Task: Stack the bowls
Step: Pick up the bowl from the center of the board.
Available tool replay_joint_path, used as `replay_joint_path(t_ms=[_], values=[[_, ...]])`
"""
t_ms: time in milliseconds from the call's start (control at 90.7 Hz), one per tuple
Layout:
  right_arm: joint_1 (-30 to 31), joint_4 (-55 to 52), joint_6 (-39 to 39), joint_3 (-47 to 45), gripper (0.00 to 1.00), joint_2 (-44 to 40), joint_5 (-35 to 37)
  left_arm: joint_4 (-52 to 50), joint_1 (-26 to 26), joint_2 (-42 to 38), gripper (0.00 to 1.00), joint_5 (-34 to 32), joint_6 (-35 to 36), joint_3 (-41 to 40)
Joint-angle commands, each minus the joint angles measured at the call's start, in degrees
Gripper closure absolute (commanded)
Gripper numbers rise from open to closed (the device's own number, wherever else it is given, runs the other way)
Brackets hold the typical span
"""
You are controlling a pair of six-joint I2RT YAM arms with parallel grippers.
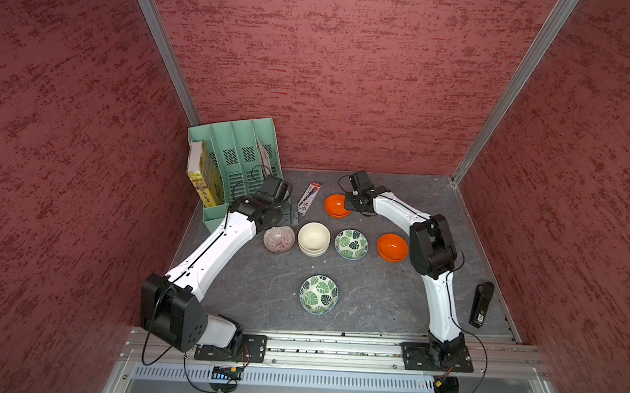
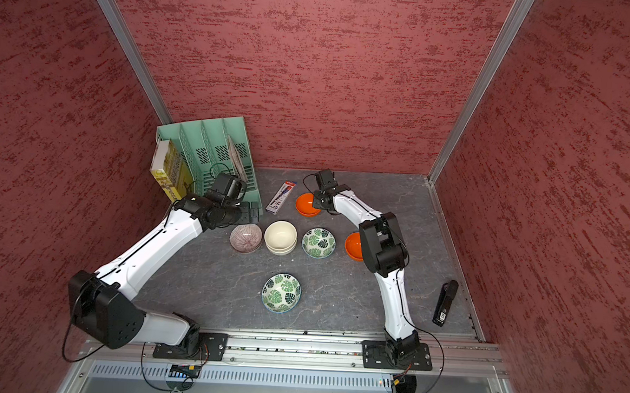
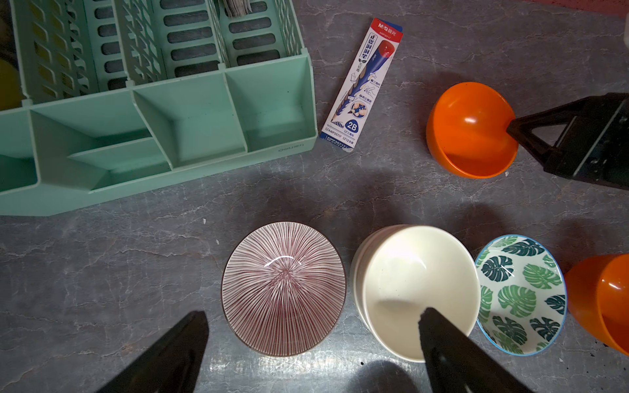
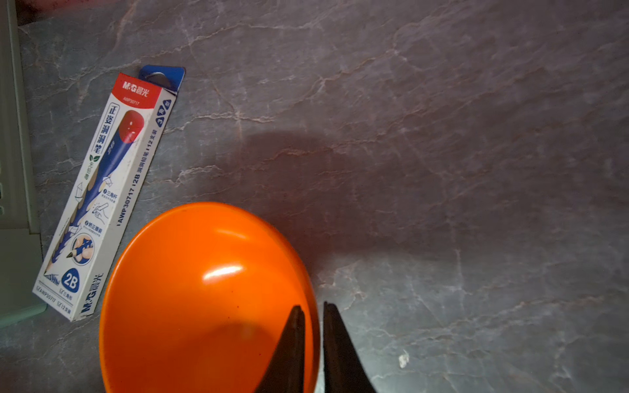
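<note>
In the right wrist view my right gripper (image 4: 312,306) is closing on the rim of a glossy orange bowl (image 4: 204,299), one finger inside and one outside. That bowl (image 1: 335,205) sits at the back of the table. A second orange bowl (image 1: 392,247) stands beside my right arm. In a row lie a purple-lined bowl (image 1: 278,240), two stacked cream bowls (image 1: 313,237) and a leaf-patterned bowl (image 1: 351,244). Another leaf bowl (image 1: 318,293) sits alone nearer the front. My left gripper (image 3: 313,316) hangs open above the purple-lined bowl (image 3: 284,289) and the cream stack (image 3: 415,282), holding nothing.
A mint-green file rack (image 1: 235,157) with a yellow book (image 1: 201,179) stands at the back left. A pencil box (image 1: 307,199) lies between the rack and the orange bowl at the back. A black stapler (image 1: 481,304) lies by the right wall. Red walls close three sides.
</note>
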Motion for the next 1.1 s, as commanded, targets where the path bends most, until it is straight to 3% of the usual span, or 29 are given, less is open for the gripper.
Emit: replay_joint_path(t_ms=[0,143,331,518,650,882,1091], values=[[-1.38,-1.02,0.84,1.81,0.90,0.48,-1.03,0.12,0.21,-1.39,0.00,-0.91,1.02,0.57],[-1.99,-1.13,0.83,2.24,0.93,0.59,-2.65,0.41,0.36,-1.50,0.00,-0.57,1.02,0.10],[-2.15,-0.72,1.23,2.42,0.68,1.05,-3.17,0.45,0.57,-1.87,0.00,-0.61,1.11,-0.12],[-2.10,0.02,1.68,3.33,0.65,2.55,-4.61,0.53,0.88,-1.89,0.00,-0.48,1.13,-0.45],[-2.02,-0.89,1.82,5.04,0.70,4.31,-5.24,0.76,0.97,-1.76,0.00,-0.40,1.20,-0.53],[-2.01,-0.51,2.17,5.04,0.91,4.71,-5.34,1.10,1.15,-1.65,0.00,-0.04,1.17,-0.79],[-2.50,4.16,4.05,-1.63,0.96,-2.73,-4.21,1.87,1.18,-1.51,0.00,0.38,1.12,-1.40]])
